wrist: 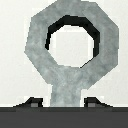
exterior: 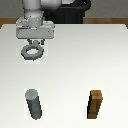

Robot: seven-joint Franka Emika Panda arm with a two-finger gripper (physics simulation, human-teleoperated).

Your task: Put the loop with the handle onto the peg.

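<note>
White table [exterior: 70, 65]; fingers [wrist: 64, 102] open around loop handle [wrist: 65, 87]; peg [exterior: 34, 104] well apart, brown block [exterior: 95, 105] beside.

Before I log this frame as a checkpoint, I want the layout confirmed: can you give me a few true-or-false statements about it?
1. The loop with the handle sits on the peg. False: it lies apart from it, under the gripper.
2. The peg stands upright. True.
3. The brown block is at the exterior view's left of the peg. False: at its right.
4. The wrist view shows the loop's round hole. True.
</note>
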